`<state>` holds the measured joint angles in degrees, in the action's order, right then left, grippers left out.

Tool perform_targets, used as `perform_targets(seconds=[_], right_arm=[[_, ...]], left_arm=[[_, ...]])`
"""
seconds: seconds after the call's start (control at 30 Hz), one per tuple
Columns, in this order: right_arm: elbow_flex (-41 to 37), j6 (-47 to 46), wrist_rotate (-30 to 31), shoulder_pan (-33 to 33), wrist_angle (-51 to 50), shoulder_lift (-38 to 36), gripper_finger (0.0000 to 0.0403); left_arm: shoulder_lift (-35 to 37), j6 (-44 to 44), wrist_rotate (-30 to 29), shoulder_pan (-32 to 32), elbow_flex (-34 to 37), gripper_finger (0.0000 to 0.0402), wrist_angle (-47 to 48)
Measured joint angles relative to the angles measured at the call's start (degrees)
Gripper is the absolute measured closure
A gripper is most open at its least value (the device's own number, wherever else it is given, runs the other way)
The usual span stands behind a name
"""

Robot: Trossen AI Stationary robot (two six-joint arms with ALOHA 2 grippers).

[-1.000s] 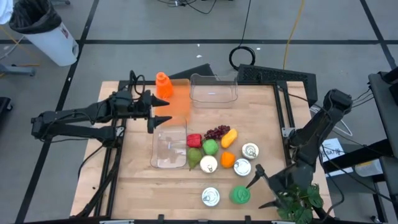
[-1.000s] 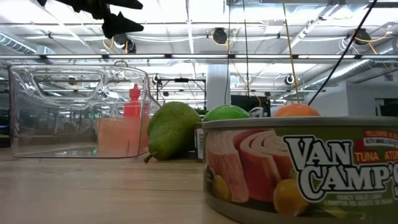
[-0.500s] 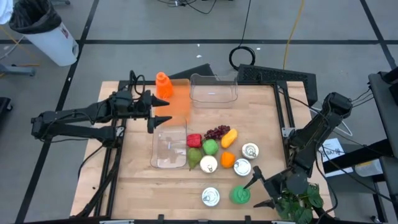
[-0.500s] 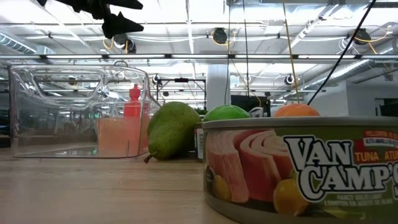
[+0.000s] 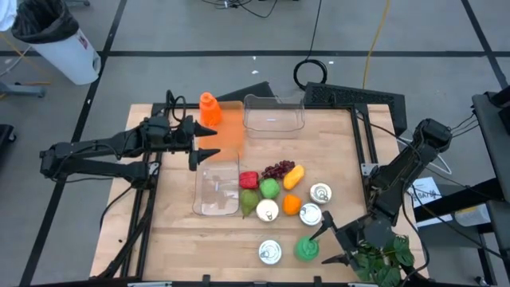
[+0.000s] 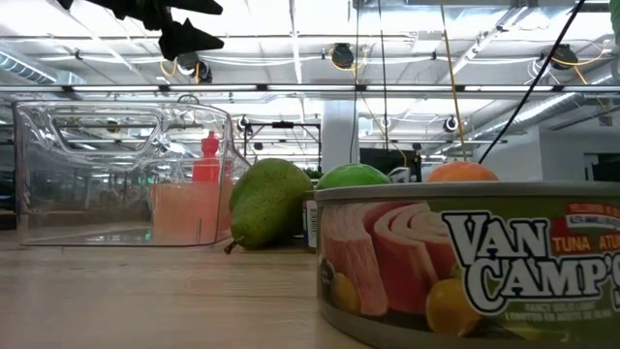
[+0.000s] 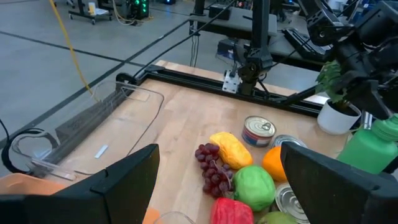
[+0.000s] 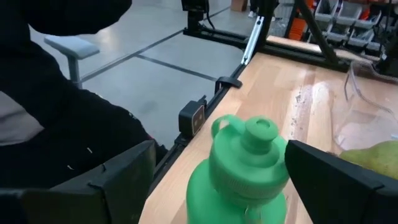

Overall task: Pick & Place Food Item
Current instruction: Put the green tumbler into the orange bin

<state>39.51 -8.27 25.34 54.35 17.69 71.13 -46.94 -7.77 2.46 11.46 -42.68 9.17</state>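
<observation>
While the green bottle (image 5: 307, 249) stands upright near the table's front edge, the right gripper (image 5: 328, 244) sits level with it, fingers spread wide with the bottle just ahead of the gap and nothing held. From the right wrist view the bottle (image 8: 244, 168) shows a round cap and a small loop handle, with no label I can read. Beside it lies a tin (image 5: 270, 253), and in the low view that tin (image 6: 467, 262) reads "VAN CAMP'S" with "TUNA" in small print above. Two more tins (image 5: 319, 193) and (image 5: 310, 214) stand just behind the bottle; their writing is too small to read. Further in are an orange (image 5: 292, 204), a pear (image 5: 250, 202), a green apple (image 5: 270, 188), a red pepper (image 5: 249, 179), grapes (image 5: 277, 169) and a yellow fruit (image 5: 294, 176). A clear tub (image 5: 217, 189) lies left of these, another clear tub (image 5: 275, 115) at the far edge, beside an orange bottle (image 5: 209, 109). The left gripper (image 5: 205, 143) hovers over the table's left side, fingers wide apart and empty.
</observation>
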Motion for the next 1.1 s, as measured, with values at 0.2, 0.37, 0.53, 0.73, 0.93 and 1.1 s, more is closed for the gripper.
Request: perform_targets(seconds=[0.2, 0.37, 0.53, 0.73, 0.93, 1.1], right_arm=[[0.00, 2.94, 1.67, 0.13, 3.56, -1.04, 0.0063], [0.00, 3.27, 3.51, 0.11, -2.21, -4.42, 0.0054], [0.06, -5.54, 7.03, 0.00, -11.17, -5.22, 0.0049], [-0.02, -9.30, 5.67, 0.00, -13.94, -4.83, 0.0049], [0.04, -9.73, -1.44, 0.98, -12.14, -4.90, 0.0049], [0.04, -9.55, 1.02, 0.75, -16.02, -4.07, 0.0050]], left_arm=[[0.00, 0.07, -0.01, 0.00, 0.00, 0.0052, -0.01], [0.00, 0.07, -0.02, 0.01, -0.02, 0.0052, 0.00], [0.00, 0.04, -0.02, 0.00, -0.02, 0.0052, 0.00], [0.00, 0.39, -0.04, 0.00, -0.02, 0.0052, -0.35], [0.00, 0.50, -0.04, 0.00, -0.02, 0.0053, -0.44], [0.01, 0.50, -0.03, 0.01, -0.02, 0.0052, -0.51]])
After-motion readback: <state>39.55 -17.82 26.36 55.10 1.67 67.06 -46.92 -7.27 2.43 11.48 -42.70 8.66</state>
